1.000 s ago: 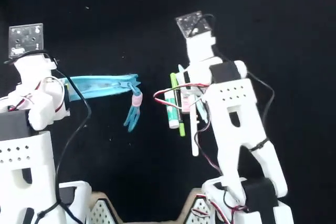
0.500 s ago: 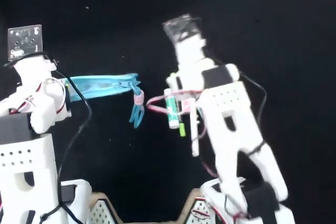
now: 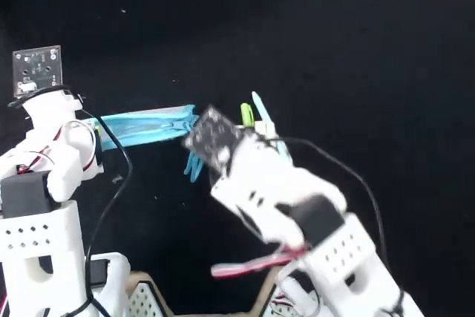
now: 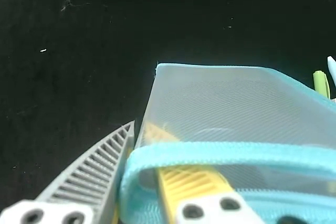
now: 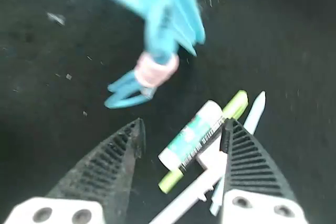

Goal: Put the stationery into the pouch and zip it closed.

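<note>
While the left gripper (image 4: pixel 139 129) pinches the pouch (image 4: pixel 231 108) (one jaw inside), the right gripper (image 5: pixel 184 123) hangs spread over the glue stick (image 5: pixel 193 134).

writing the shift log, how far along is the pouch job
Done: left end effector clamps the pouch edge. In hand: right end effector hovers open over the glue stick, green pen and white pen on the table. Left: loading them, then zipping.
</note>
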### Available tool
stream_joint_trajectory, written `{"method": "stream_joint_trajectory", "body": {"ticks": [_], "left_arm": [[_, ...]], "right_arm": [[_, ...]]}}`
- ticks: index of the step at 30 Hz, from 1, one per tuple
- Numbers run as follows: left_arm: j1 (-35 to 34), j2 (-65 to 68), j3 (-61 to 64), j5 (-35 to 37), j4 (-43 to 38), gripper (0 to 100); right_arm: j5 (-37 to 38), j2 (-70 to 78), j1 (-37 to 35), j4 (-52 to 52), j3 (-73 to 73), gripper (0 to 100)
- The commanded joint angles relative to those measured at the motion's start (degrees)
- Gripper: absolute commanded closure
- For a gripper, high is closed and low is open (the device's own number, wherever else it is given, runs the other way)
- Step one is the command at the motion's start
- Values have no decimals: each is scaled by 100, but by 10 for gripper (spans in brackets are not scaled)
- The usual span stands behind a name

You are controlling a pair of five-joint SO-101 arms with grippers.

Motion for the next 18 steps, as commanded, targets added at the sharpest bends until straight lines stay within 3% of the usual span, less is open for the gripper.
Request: {"method": "stream_joint_trajectory", "body": {"ticks": [1, 8, 18], "left_arm": [[-48, 26, 127, 35, -62, 970], [-48, 26, 127, 35, -26, 970], [-48, 26, 127, 35, -26, 970]], "right_arm": [[-9, -585, -501, -651, 532, 758], [-932, -725, -519, -2752, 1754, 755], [-1398, -681, -527, -3516, 1851, 758]]}}
